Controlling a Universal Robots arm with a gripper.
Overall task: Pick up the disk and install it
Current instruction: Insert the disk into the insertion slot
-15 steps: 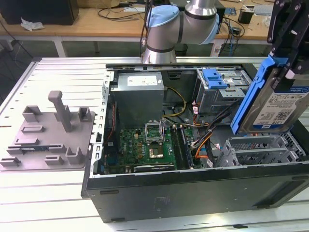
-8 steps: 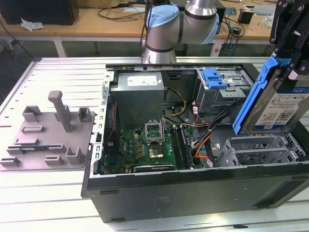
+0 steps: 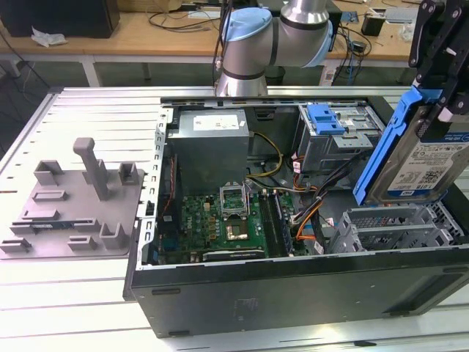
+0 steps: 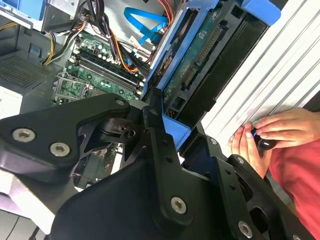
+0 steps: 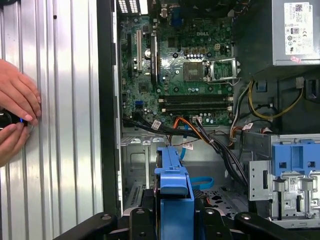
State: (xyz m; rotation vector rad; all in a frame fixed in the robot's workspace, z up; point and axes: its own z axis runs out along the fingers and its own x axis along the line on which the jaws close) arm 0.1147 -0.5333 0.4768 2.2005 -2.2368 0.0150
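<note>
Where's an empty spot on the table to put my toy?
Bare table lies behind and in front of the grey stand, on the exterior view's left. The computer case is crowded with cables and the board, and the tool holds the disk over it.

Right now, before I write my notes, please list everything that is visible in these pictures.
table: one, silver, beneath everything
computer case: one, black, open, on the table
disk: one, silver with blue rails, held above the case, exterior view's right
power supply: one, grey, inside the case
motherboard: one, green, inside the case
fixture plate: one, grey, on the table, exterior view's left
person's hands: two, on the table beside the case
robot arm: one, silver and blue, behind the case
robot hand: one, black, shut on the disk
</note>
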